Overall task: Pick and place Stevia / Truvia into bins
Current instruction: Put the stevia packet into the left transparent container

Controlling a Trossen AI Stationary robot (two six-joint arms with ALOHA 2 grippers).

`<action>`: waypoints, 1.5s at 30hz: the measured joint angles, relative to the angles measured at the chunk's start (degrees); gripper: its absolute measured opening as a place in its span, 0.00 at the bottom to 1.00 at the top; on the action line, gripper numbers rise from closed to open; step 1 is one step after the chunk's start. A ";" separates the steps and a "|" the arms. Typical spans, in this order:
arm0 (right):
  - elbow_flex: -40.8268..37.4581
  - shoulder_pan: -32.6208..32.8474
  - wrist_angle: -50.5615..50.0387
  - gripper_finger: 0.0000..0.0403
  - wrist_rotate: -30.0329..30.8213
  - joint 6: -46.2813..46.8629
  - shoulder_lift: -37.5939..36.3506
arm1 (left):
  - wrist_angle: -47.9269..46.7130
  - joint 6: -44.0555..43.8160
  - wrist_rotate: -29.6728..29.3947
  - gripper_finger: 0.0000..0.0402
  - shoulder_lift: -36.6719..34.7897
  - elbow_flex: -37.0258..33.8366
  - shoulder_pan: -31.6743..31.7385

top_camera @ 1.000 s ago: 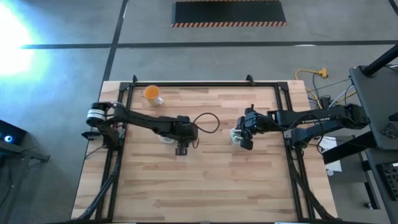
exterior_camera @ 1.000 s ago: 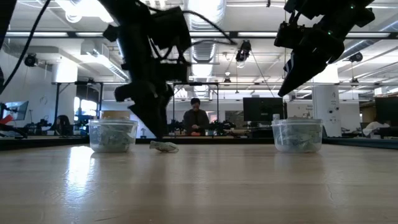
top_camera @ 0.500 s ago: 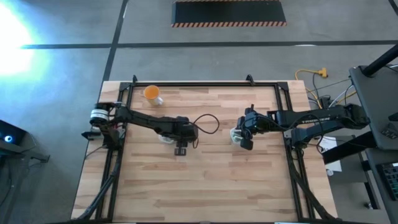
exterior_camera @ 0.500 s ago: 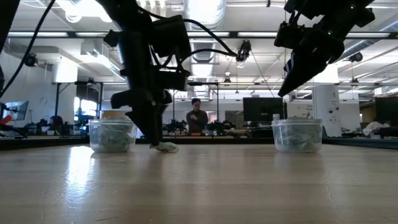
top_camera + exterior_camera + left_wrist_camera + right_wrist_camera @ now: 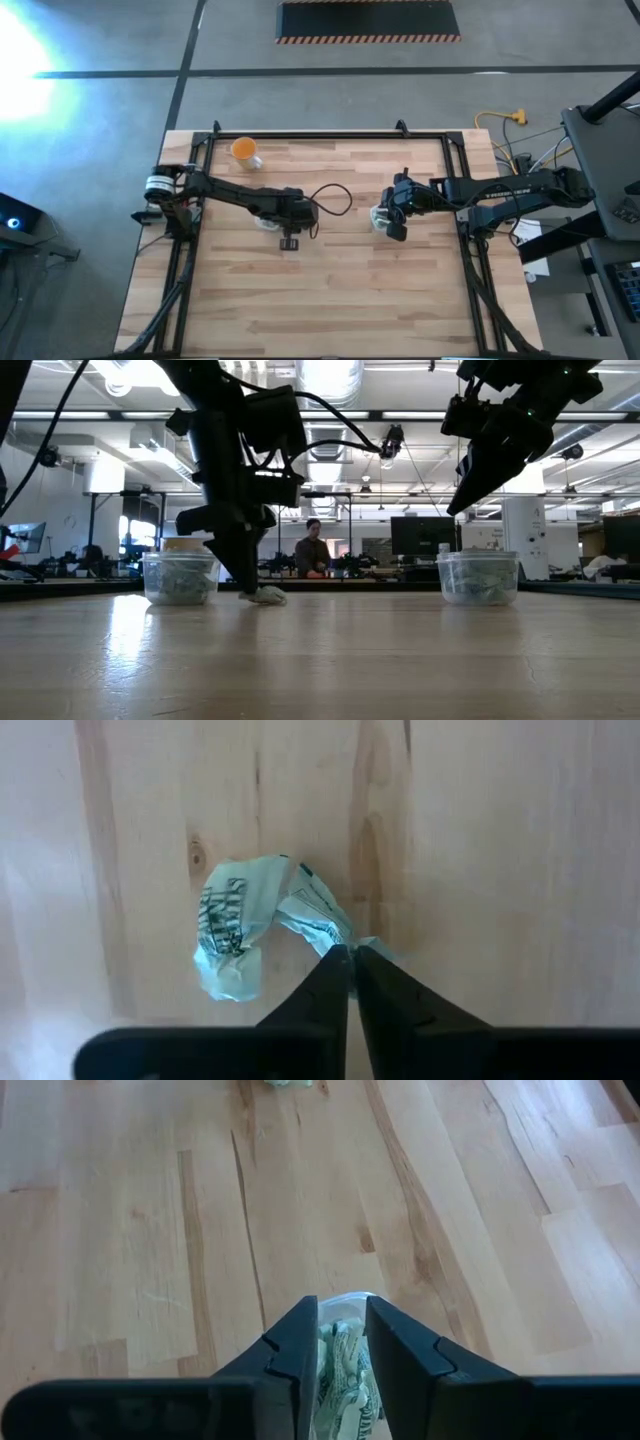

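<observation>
The left end effector (image 5: 350, 952) is pinching a crumpled Stevia sachet (image 5: 255, 925) by one edge on the desk (image 5: 500, 840); lifting slowly should keep that thin hold. The right end effector (image 5: 341, 1320) is holding nothing above its bin (image 5: 478, 578).

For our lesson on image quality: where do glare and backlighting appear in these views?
High view: white glare burns out the upper-left floor. Low view: bright ceiling lights leave both arms as dark silhouettes, left gripper included. Left wrist view: even light, the crumpled sachet sharp.

Left fingers (image 5: 351, 982) pinched; right's (image 5: 338, 1342) part open.
</observation>
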 joint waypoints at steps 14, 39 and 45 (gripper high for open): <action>0.00 0.07 -0.02 0.18 -0.03 0.15 0.00 | -0.03 1.53 -7.91 0.00 -5.54 1.60 -0.77; -0.02 0.11 0.46 0.16 -0.02 -0.02 -0.02 | -11.90 -6.53 -7.62 0.00 -18.71 -3.85 -4.00; -0.02 0.11 0.48 0.16 -0.02 -0.26 -0.02 | -16.58 -11.79 -5.94 0.00 -18.60 -5.63 -4.07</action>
